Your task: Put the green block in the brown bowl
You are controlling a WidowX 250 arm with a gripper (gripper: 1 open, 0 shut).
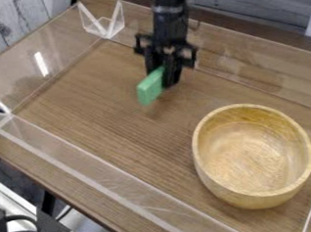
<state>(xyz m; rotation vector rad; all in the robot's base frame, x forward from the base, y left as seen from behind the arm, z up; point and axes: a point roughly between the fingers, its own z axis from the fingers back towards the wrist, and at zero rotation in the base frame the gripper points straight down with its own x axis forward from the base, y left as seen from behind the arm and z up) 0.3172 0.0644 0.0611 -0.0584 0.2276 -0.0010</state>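
The green block (149, 87) is a small mint-green bar hanging tilted just above the wooden table top, left of centre and towards the back. My black gripper (167, 76) points almost straight down and is shut on the block's upper right end, whose lower end sticks out to the left below the fingers. At the front right stands the brown bowl (253, 154), a wide light-tan wooden bowl with nothing in it. The bowl is well apart from the gripper, down and to the right.
Low clear acrylic walls (69, 167) run along the table's edges. A clear folded plastic piece (104, 21) stands at the back left corner. Bare wooden table top (106, 121) lies between the block and the bowl.
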